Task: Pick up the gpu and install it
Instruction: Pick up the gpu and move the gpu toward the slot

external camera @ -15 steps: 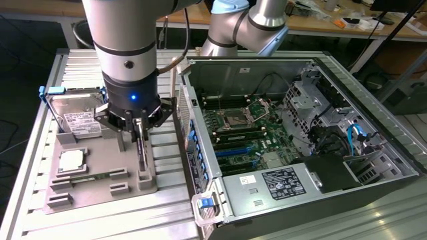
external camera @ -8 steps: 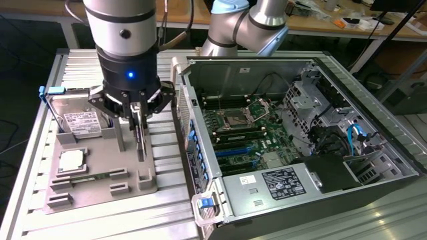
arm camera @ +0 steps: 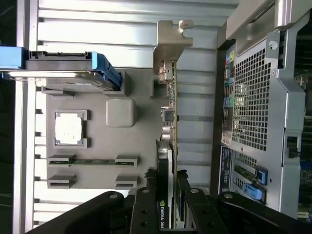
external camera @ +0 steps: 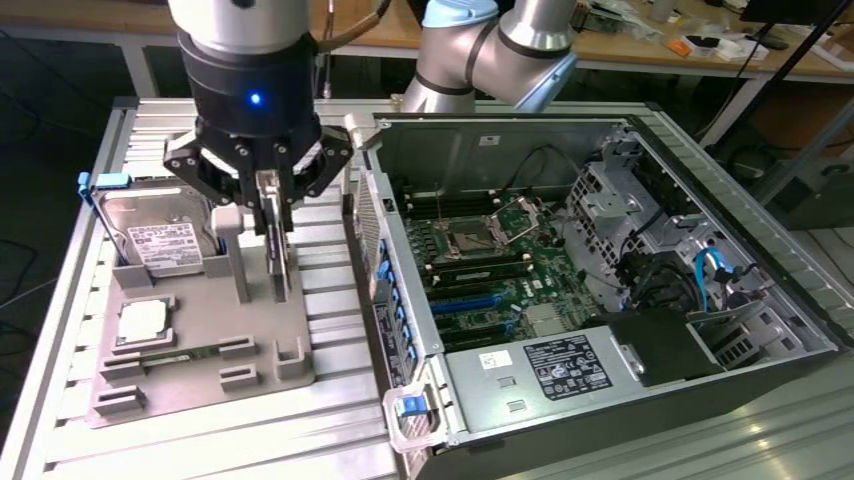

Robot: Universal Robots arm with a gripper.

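Ribbed metal table (external camera: 334,430), grey tray (external camera: 214,335) holding hard drive (external camera: 167,245), chip (external camera: 144,322), gpu (external camera: 278,265) (on edge), tool (external camera: 274,225) gripping it.

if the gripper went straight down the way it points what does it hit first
The gpu: it stands on edge in the grey holder, directly below the gripper. Beneath the card is the holder itself. How much gap remains is hard to judge.

Robotics lab or workshop: robot arm (external camera: 501,45) above ribbed aluminium worktable (external camera: 200,440), opened computer case (external camera: 494,140), grey fixture tray (external camera: 200,335) holding computer parts, cluttered wooden benches (external camera: 641,60) behind.
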